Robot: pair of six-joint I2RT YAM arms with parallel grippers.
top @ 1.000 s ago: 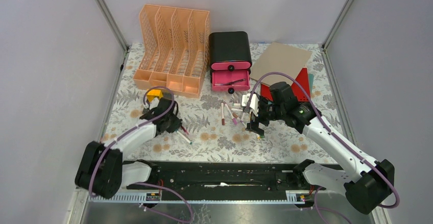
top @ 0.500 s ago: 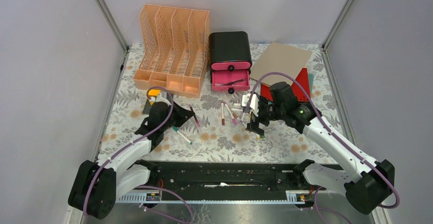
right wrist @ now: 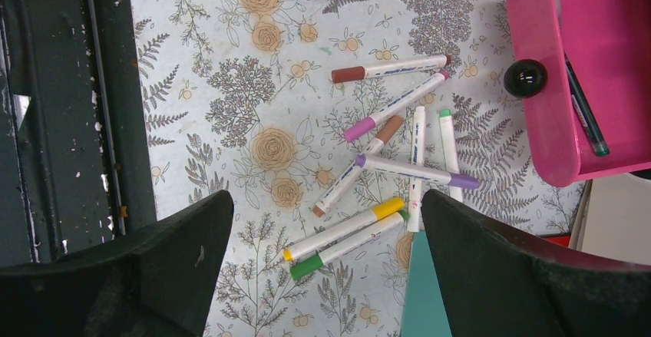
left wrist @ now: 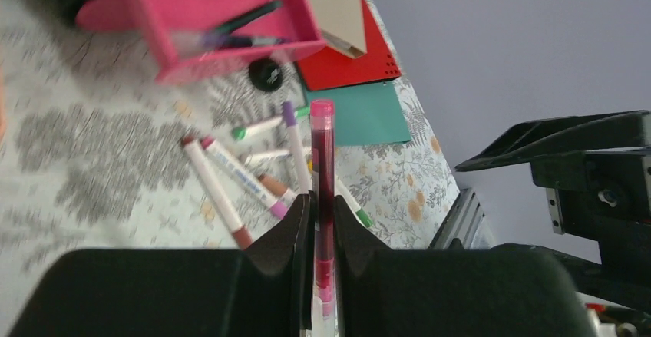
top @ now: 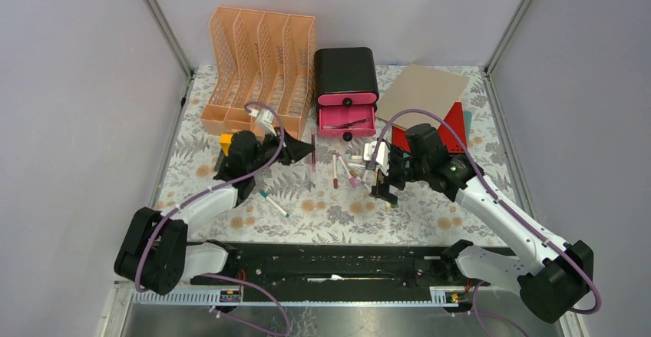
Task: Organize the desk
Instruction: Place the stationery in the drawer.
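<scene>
Across the whole floor of the enclosure spreads the desk (top: 330, 216), its fern-and-flower cloth bounded by a metal frame, with both arm bases at its near edge. At its far left stands an orange slotted file rack (top: 259, 72), and just beside that, on the right, a black drawer box (top: 345, 80) whose lower pink drawer (top: 347, 120) is pulled out with pens lying inside. Further right a brown cardboard sheet (top: 426, 87) overlaps a red folder (top: 458, 124), and a teal sheet (left wrist: 361, 114) lies against the folder's near edge. The left gripper (left wrist: 321, 226) is raised in front of the rack, jaws clamped on a dark red marker (left wrist: 322, 160) that points toward the drawer. The right gripper (top: 385, 189) hangs over the desk's middle with jaws spread wide, holding nothing. Below it lies a loose cluster of markers (right wrist: 399, 160), some crossing one another. One green-capped marker (top: 274, 203) lies alone near the left arm.
</scene>
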